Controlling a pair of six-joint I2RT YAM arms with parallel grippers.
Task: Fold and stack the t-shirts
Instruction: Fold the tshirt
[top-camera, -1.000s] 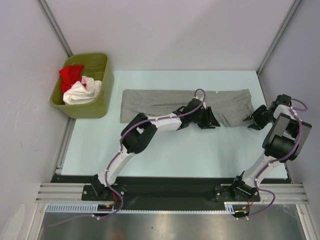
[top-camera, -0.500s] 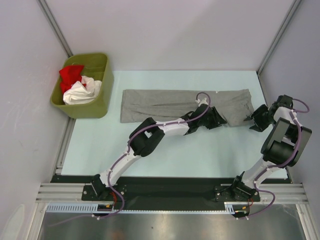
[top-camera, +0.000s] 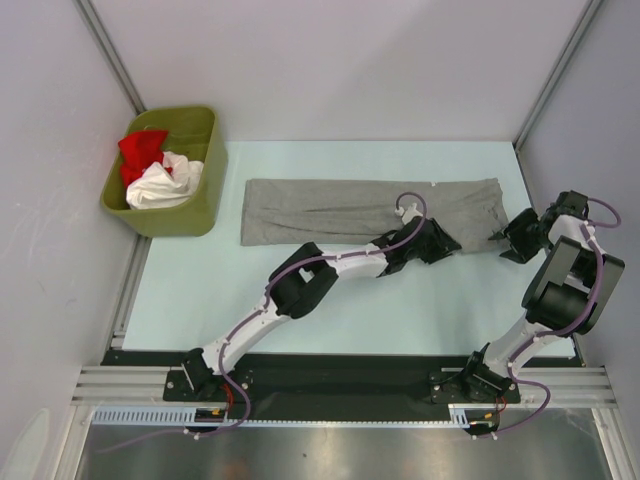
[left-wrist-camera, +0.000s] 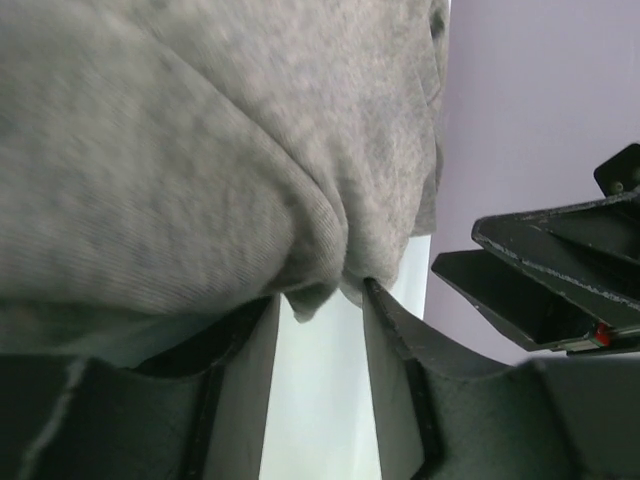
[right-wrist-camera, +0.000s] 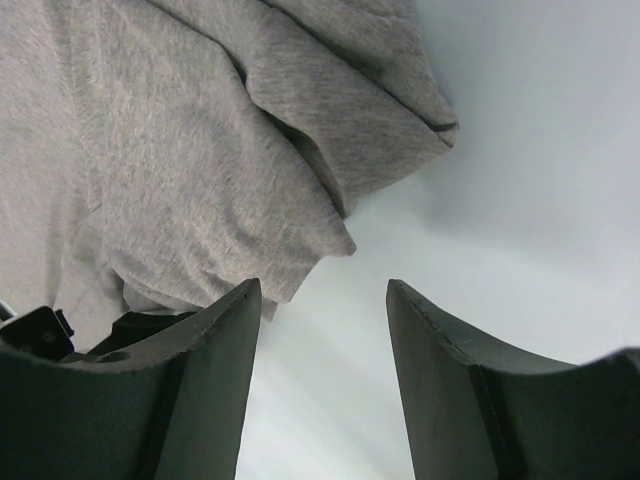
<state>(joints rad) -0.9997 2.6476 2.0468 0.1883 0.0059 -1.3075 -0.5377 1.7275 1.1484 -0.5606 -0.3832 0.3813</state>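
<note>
The heather-grey t-shirt (top-camera: 350, 208) lies folded into a long strip across the far part of the table. My left gripper (top-camera: 452, 243) is at the shirt's near edge towards its right end. In the left wrist view (left-wrist-camera: 320, 290) its jaws stand a little apart, and a fold of the grey cloth (left-wrist-camera: 200, 150) dips between the fingertips. My right gripper (top-camera: 502, 240) is open and empty on the table beside the shirt's right near corner (right-wrist-camera: 300, 230); the right wrist view (right-wrist-camera: 322, 285) shows bare table between its jaws. A red shirt (top-camera: 140, 150) and a white shirt (top-camera: 160, 185) lie crumpled in the bin.
The olive-green bin (top-camera: 205, 195) stands at the far left, off the table's corner. Grey walls close in the table at the back and right (top-camera: 590, 120). The right gripper also shows in the left wrist view (left-wrist-camera: 545, 290), close by.
My left gripper has slid to the right along the shirt's near edge, towards the right gripper. The right gripper has barely moved. The shirt lies as before.
</note>
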